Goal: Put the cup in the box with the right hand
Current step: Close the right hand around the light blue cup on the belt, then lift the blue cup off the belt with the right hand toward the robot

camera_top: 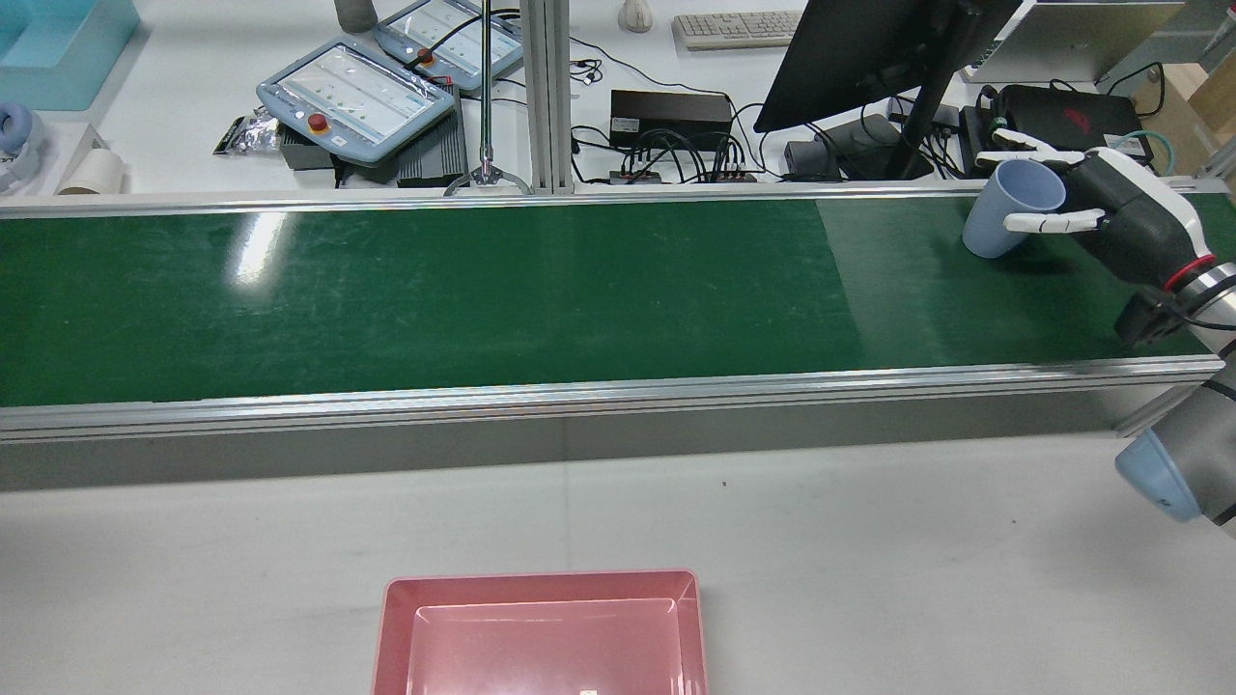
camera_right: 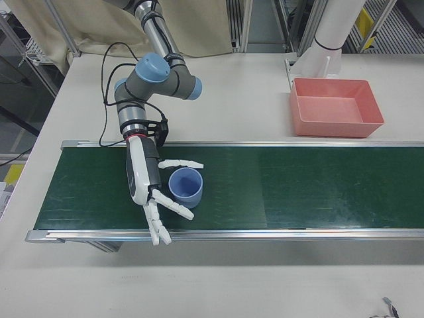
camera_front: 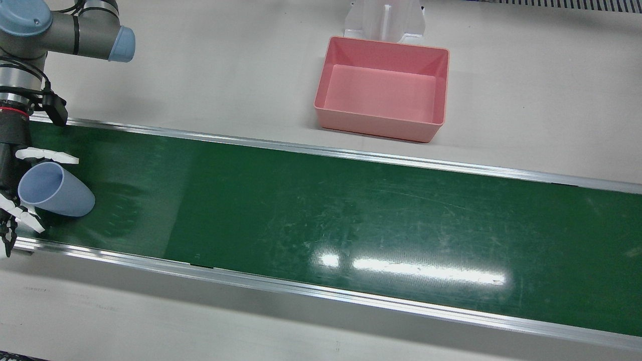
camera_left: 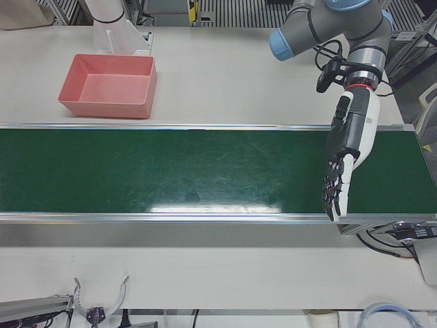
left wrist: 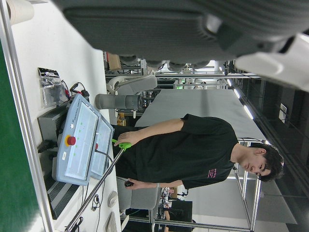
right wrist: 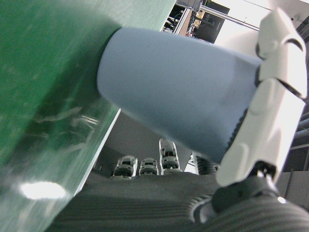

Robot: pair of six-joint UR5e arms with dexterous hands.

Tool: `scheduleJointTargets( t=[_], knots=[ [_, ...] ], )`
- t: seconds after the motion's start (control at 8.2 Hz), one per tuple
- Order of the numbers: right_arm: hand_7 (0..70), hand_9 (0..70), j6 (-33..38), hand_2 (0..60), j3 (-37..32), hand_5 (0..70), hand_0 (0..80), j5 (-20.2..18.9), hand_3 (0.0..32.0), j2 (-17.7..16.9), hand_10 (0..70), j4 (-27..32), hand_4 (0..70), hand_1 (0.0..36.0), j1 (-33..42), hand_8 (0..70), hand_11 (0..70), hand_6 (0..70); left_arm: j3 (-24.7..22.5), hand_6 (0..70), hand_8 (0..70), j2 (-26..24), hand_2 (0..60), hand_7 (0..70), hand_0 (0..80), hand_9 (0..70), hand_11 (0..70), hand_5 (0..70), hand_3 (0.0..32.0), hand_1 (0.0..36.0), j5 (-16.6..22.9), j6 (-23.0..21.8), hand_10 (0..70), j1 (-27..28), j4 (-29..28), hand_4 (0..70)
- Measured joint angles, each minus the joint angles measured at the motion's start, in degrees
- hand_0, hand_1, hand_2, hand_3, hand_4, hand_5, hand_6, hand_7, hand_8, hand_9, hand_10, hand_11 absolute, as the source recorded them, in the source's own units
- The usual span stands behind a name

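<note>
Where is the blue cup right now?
The blue cup stands on the green conveyor belt at the right arm's end, with the right hand's fingers around it, far from the pink box.

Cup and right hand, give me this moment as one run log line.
right hand: around cup, grip not confirmed | cup: upright on belt | box: empty, beside belt | left hand: open, idle
</note>
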Motion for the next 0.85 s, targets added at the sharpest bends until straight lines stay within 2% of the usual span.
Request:
scheduleJointTargets(
  t=[0.12, 0.24, 0.37, 0.49, 0.61, 0.85],
  knots=[
    [70.0, 70.0, 0.2, 58.6, 0.0, 10.5, 34.6, 0.1, 0.0, 0.0, 37.6, 0.2, 35.6, 17.2, 0.0, 53.2, 53.2, 35.4, 0.0, 0.0, 0.0, 0.0, 0.0, 0.0, 0.0, 0.0, 0.0, 0.0, 0.0, 0.0, 0.0, 0.0, 0.0, 0.0, 0.0, 0.0],
    [70.0, 70.0, 0.4, 60.0, 0.0, 15.5, 36.7, 0.5, 0.0, 0.0, 52.1, 0.3, 44.3, 30.2, 0.1, 66.4, 70.0, 43.0, 0.1, 0.0, 0.0, 0.0, 0.0, 0.0, 0.0, 0.0, 0.0, 0.0, 0.0, 0.0, 0.0, 0.0, 0.0, 0.0, 0.0, 0.0],
    [70.0, 70.0, 1.0, 60.0, 0.1, 18.0, 44.6, 1.8, 0.0, -0.1, 57.4, 0.4, 45.3, 34.1, 0.3, 70.0, 70.0, 45.0, 0.1, 0.0, 0.0, 0.0, 0.0, 0.0, 0.0, 0.0, 0.0, 0.0, 0.0, 0.0, 0.0, 0.0, 0.0, 0.0, 0.0, 0.0],
    [70.0, 70.0, 2.0, 60.0, 0.3, 21.7, 48.7, 3.1, 0.0, -0.2, 64.4, 0.5, 45.3, 36.0, 0.5, 70.0, 70.0, 47.9, 0.1, 0.0, 0.0, 0.0, 0.0, 0.0, 0.0, 0.0, 0.0, 0.0, 0.0, 0.0, 0.0, 0.0, 0.0, 0.0, 0.0, 0.0],
    [70.0, 70.0, 2.9, 60.0, 1.2, 25.5, 55.8, 3.9, 0.0, -0.2, 68.5, 0.5, 50.5, 36.0, 0.8, 70.0, 70.0, 50.5, 0.0, 0.0, 0.0, 0.0, 0.0, 0.0, 0.0, 0.0, 0.0, 0.0, 0.0, 0.0, 0.0, 0.0, 0.0, 0.0, 0.0, 0.0],
    [70.0, 70.0, 3.6, 60.0, 7.2, 22.9, 52.2, 4.4, 0.0, -0.2, 61.7, -0.1, 43.3, 36.0, 0.9, 70.0, 70.0, 48.2, 0.0, 0.0, 0.0, 0.0, 0.0, 0.0, 0.0, 0.0, 0.0, 0.0, 0.0, 0.0, 0.0, 0.0, 0.0, 0.0, 0.0, 0.0]
  ],
)
